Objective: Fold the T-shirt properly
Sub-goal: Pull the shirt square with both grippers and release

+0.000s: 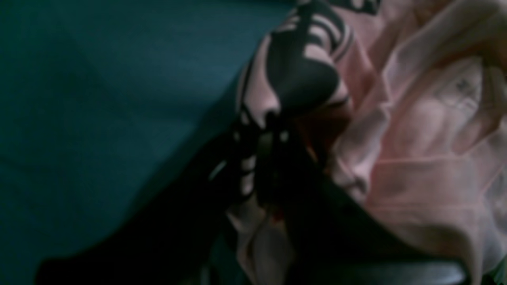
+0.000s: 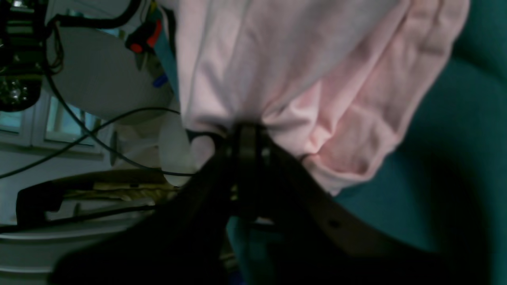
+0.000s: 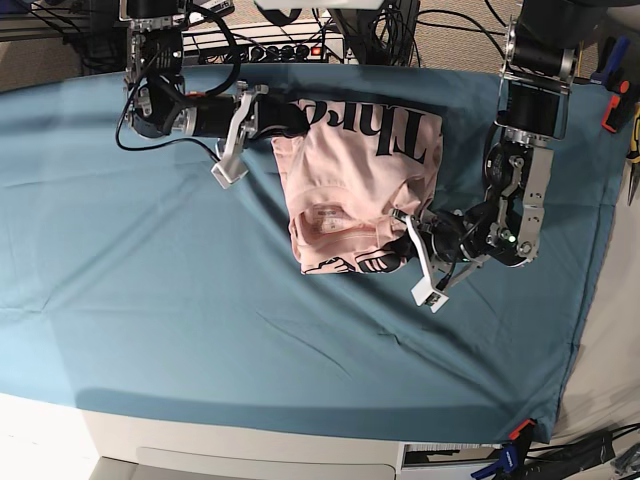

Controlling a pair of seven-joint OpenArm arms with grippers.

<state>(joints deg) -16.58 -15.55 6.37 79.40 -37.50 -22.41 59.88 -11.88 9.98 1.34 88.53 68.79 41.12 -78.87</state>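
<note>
The pale pink T-shirt [image 3: 350, 175] lies bunched in the middle of the teal cloth, with black lettering along its far edge and more at its near edge. My left gripper [image 3: 393, 258] is shut on the shirt's near right corner. In the left wrist view the jaws [image 1: 273, 130] pinch a fold of black-printed fabric, and the T-shirt [image 1: 416, 138] shows its neck label. My right gripper [image 3: 298, 118] is shut on the far left corner. In the right wrist view the right gripper [image 2: 247, 132] clamps plain pink T-shirt [image 2: 297, 59] fabric lifted off the cloth.
The teal table cloth [image 3: 150, 280] covers most of the table. Cables and electronics [image 3: 290, 40] line the far edge. Hand tools [image 3: 630, 120] lie off the right edge. A clamp [image 3: 515, 435] grips the cloth at the near right corner.
</note>
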